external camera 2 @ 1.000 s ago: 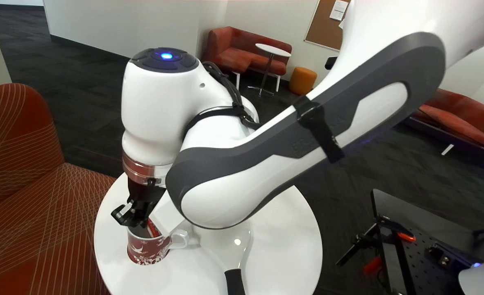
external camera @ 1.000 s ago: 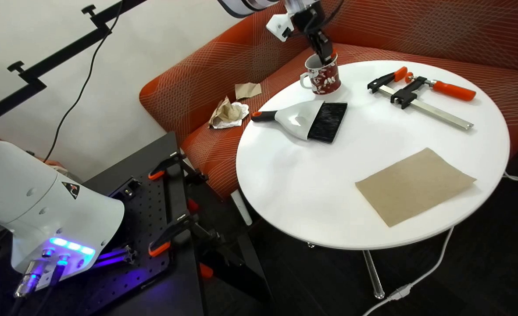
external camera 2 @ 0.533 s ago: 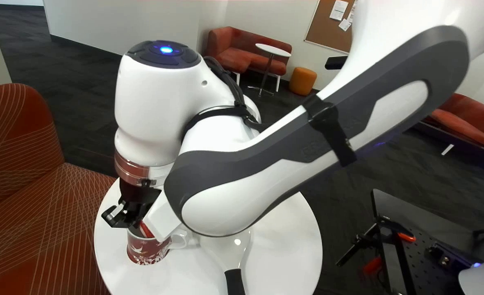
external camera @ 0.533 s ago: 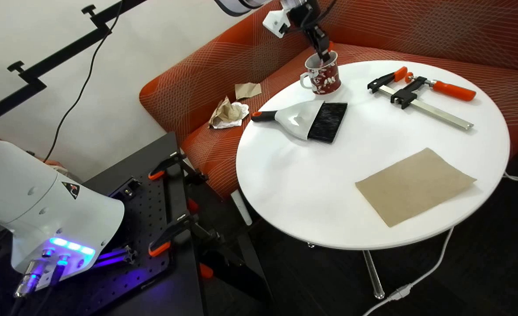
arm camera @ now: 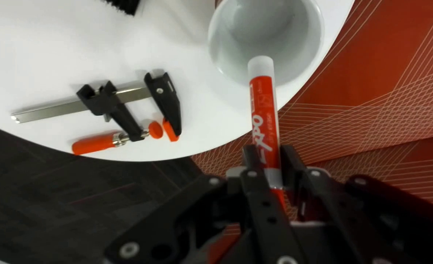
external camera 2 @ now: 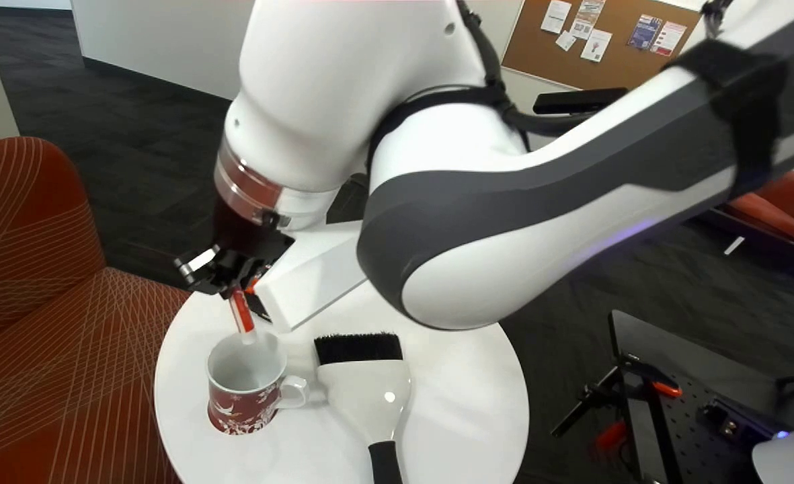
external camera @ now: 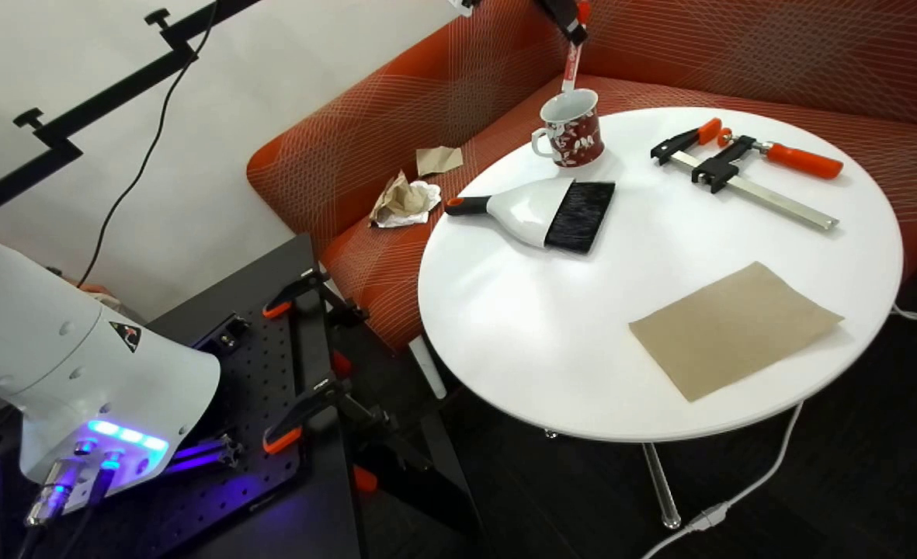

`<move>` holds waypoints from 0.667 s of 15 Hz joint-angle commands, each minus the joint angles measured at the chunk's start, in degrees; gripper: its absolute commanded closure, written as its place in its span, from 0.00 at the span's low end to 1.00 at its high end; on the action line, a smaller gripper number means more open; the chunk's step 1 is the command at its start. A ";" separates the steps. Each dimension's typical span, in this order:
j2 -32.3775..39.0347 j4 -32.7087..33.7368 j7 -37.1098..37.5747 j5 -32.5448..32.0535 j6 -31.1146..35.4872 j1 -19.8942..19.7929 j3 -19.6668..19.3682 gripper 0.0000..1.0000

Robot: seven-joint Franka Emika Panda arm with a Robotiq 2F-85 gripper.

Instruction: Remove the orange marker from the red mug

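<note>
White table [external camera: 536, 326]: one red mug [external camera 2: 242, 407], one bar clamp [external camera: 714, 172], one brush [external camera: 536, 213], one brown paper sheet [external camera: 736, 330]. One orange marker [arm camera: 267, 124], pinched tight in the gripper [arm camera: 269, 157], hangs above the mug; long axis near upright, slightly tilted, white end pointing down toward the mug's opening.

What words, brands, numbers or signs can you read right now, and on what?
"EXPO": on the orange marker.
"erase": same marker, smaller; its remaining small print is too blurred.
Sticker on the robot base: too small to read.
Papers on the corkboard: too small to read.
</note>
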 commanded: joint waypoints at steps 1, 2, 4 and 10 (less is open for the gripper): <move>-8.50 -9.40 10.63 -5.80 -1.35 6.07 -7.94 0.95; -9.73 -10.57 14.15 -7.85 -3.15 7.39 -10.06 0.95; -11.30 -11.78 20.93 -12.62 -8.07 8.75 -12.91 0.95; -12.55 -10.46 28.18 -21.09 -19.62 0.09 -5.10 0.81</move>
